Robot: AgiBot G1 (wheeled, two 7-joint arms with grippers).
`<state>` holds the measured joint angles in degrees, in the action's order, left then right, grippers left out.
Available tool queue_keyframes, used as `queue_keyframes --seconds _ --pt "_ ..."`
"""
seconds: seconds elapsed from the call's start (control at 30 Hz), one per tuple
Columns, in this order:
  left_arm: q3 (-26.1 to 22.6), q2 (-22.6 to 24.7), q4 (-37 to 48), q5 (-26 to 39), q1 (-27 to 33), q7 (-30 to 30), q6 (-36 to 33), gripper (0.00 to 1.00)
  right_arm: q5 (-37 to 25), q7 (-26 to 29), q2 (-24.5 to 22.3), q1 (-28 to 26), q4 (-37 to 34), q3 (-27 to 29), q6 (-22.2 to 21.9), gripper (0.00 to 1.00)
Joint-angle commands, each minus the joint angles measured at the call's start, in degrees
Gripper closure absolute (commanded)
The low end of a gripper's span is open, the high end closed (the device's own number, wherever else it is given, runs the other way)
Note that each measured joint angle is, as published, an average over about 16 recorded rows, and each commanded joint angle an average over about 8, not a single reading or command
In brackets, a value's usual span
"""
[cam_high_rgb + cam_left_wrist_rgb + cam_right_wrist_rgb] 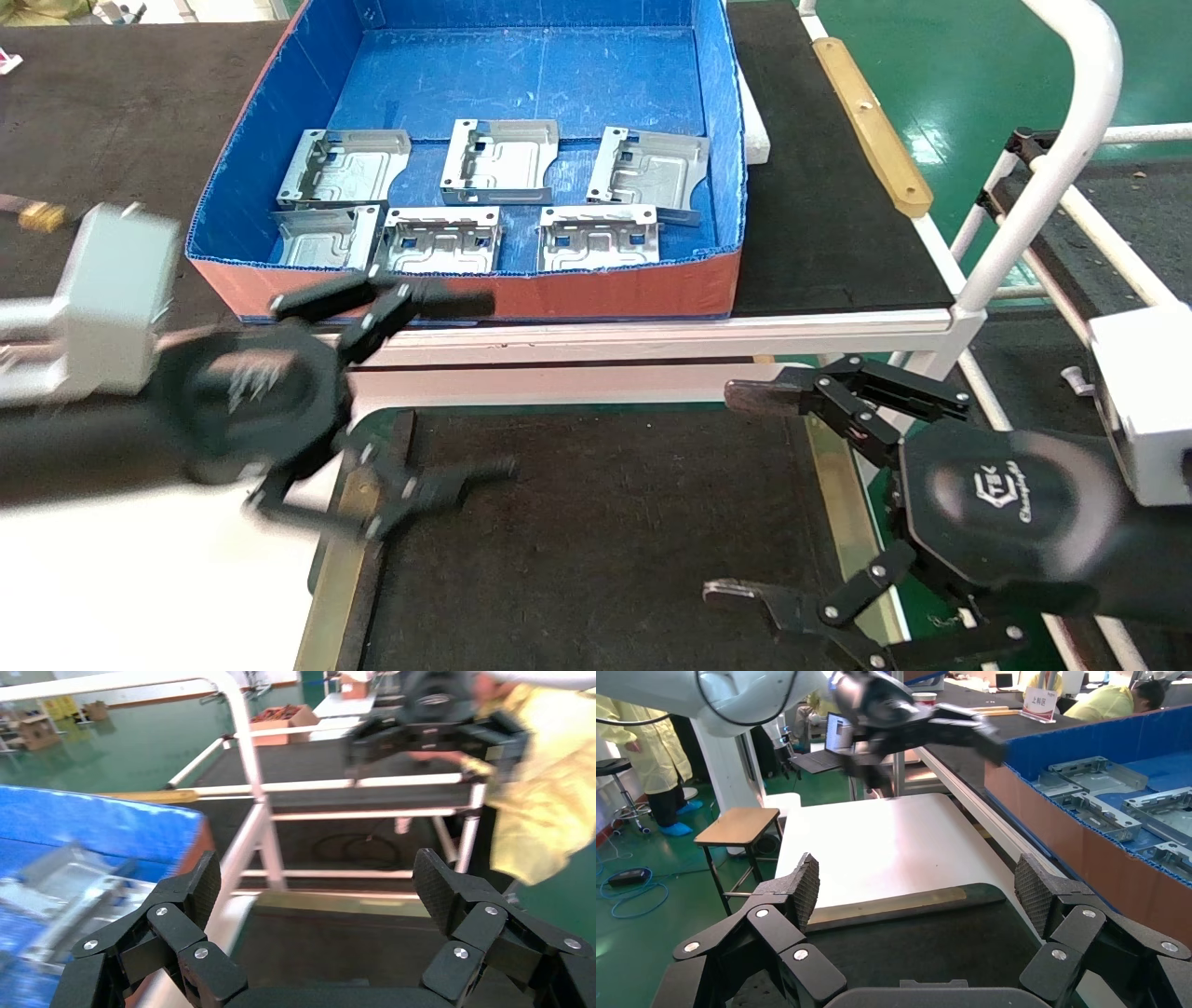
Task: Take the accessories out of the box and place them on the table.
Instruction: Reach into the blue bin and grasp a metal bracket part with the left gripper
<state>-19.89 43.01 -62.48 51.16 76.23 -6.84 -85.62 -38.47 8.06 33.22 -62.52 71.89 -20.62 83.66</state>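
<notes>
Six plates lie in the box while both grippers hang open and empty in front of it.

The six shiny silver stamped sheet-metal plates [492,191] lie in two rows of three along the near wall of the large shallow corrugated-plastic box, blue inside and orange-red outside [596,291]. The left gripper [484,387] hovers just short of the box's near-left corner, over the left edge of the white tabletop with its inset black mat [596,522]; its black fingers [456,304] are spread wide, gripping nothing, and the plates lie beyond their tips inside the box. The right gripper [736,494] hangs over the mat's right edge, fingers [759,396] likewise spread apart, well clear of the plates.
</notes>
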Motion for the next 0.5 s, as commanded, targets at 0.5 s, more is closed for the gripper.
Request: queue_keyframes --seconds 0.5 --pt "-3.1 10.4 22.4 8.1 13.1 7.8 4.0 0.00 0.0 0.0 0.0 0.0 0.0 0.0 0.0 0.00"
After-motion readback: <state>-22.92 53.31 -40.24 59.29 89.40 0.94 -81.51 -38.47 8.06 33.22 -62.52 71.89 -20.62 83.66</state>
